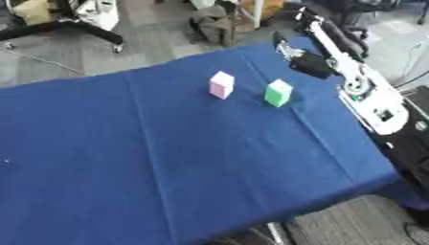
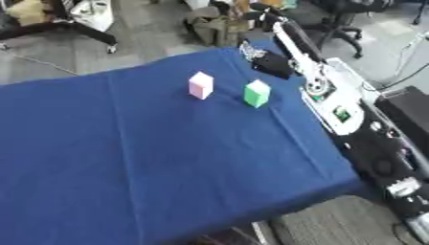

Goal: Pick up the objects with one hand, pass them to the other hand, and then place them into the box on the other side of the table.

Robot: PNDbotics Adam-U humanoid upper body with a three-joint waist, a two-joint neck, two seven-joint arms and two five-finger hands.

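Standing at one o'clock, the small green block [image 1: 278, 93] could be toppled by the right hand [image 1: 308, 63]. The fingers of the right hand are open; the left hand's finger state cannot be told.

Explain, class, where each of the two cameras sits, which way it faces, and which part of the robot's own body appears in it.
Left eye view: in the robot's head, looking down on the blue table; only the right arm shows, its right hand beyond the green block.
Right eye view: beside it, facing the same way; more of that arm shows.
Shared: the pink block, green block, table.
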